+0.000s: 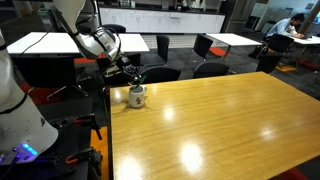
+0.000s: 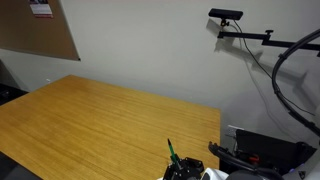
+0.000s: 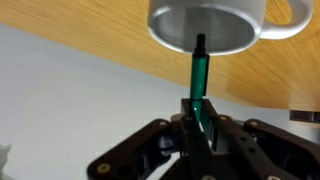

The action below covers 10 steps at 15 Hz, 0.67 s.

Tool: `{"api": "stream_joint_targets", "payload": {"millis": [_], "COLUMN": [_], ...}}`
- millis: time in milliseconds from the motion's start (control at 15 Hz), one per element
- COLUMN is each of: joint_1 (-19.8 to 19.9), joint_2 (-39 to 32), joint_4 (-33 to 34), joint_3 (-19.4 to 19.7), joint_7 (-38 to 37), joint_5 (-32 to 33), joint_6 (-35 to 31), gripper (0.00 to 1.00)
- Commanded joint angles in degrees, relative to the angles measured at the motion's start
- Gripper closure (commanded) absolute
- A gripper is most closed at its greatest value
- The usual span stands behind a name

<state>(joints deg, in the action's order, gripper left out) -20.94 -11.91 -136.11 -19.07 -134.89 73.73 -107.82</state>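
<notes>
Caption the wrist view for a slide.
Gripper shut on a green marker, its tip at a white mug.

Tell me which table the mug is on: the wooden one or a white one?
The wooden table: the mug stands near its corner, by the pen in the end effector. The white tables stand farther back.

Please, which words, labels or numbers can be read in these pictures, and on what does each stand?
None can be read.
The sheet pinned on the cork board carries print, but too small and blurred.
The mug and the green pen in the claw show no legible lettering.
</notes>
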Motion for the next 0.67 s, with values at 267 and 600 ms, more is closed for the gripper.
{"api": "stream_joint_targets", "payload": {"millis": [267,600], "joint_1": [0.2,0.3], "joint_2": [0.1,0.2], "joint_4": [-0.1,0.1], "joint_3": [-0.2,-0.2], "joint_7": [-0.3,0.6], "joint_5": [0.5,0.2], "joint_6": [-0.2,-0.8], "gripper": [0.48,0.1]}}
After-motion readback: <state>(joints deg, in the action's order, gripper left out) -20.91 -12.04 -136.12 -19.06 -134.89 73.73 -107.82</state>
